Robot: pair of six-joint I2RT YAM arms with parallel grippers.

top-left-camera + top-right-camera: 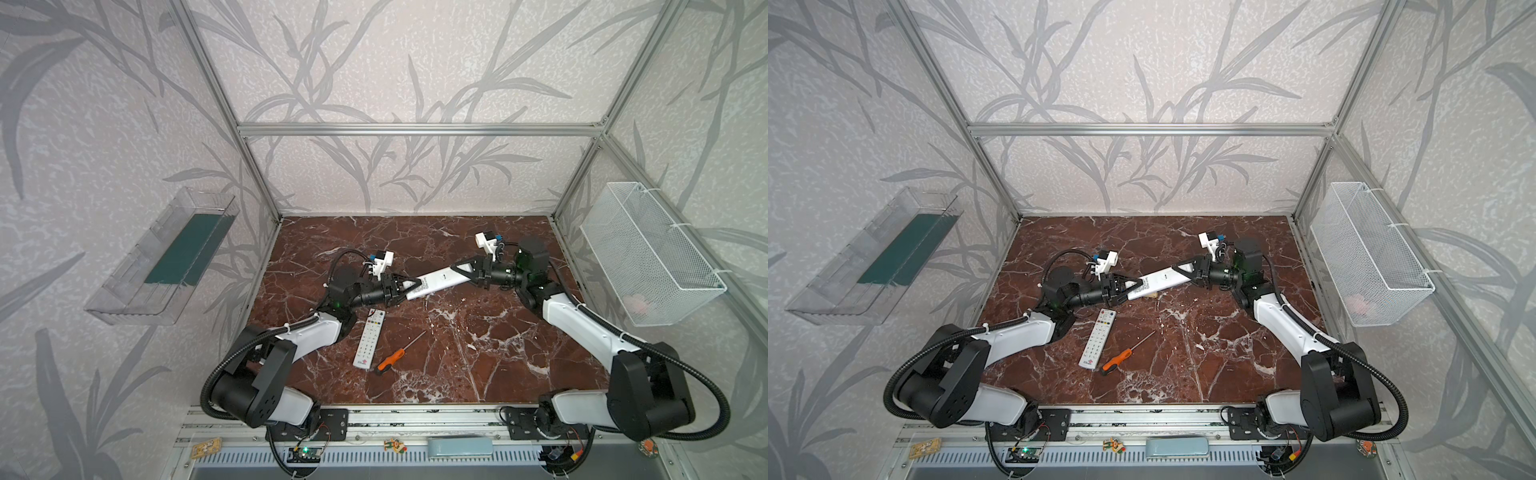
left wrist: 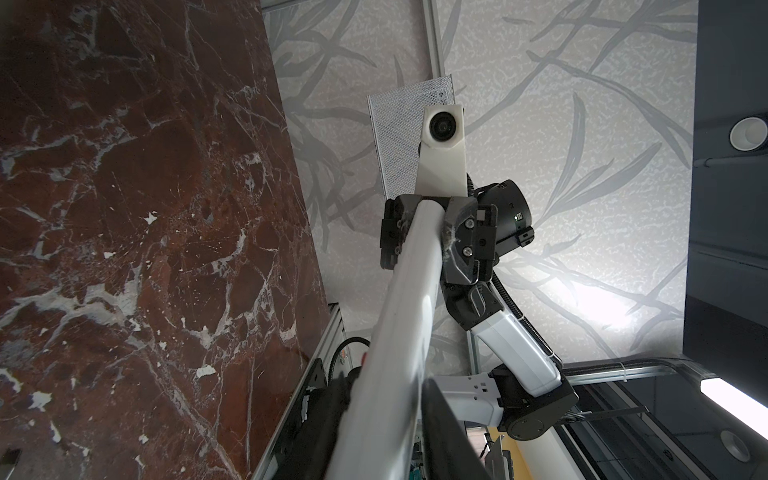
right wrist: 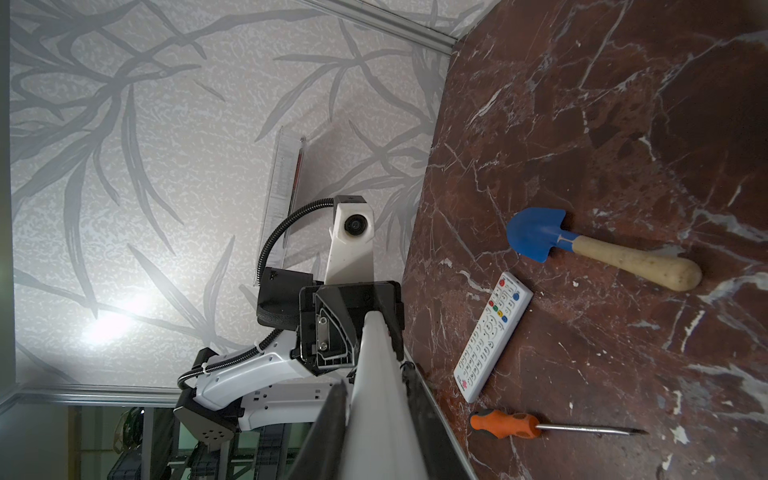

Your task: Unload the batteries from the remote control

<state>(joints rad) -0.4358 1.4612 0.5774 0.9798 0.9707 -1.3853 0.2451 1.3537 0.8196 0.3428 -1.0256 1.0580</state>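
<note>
A long white remote control (image 1: 436, 279) (image 1: 1158, 280) hangs slanted above the marble table (image 1: 478, 340), held at both ends. My left gripper (image 1: 419, 283) (image 2: 384, 390) is shut on its nearer, lower end, with a dark finger pressed against each flat face. My right gripper (image 1: 456, 268) (image 3: 376, 386) is shut on the far, higher end. In both top views the side that faces up carries small print near the left gripper. The batteries are hidden.
A second white remote (image 1: 369, 338) (image 3: 492, 340) lies buttons up below the left gripper, next to an orange-handled screwdriver (image 1: 390, 359) (image 3: 505, 424). A blue toy shovel (image 3: 536, 235) lies under the held remote. A white mesh basket (image 1: 648, 253) hangs right, a clear tray (image 1: 166, 257) left.
</note>
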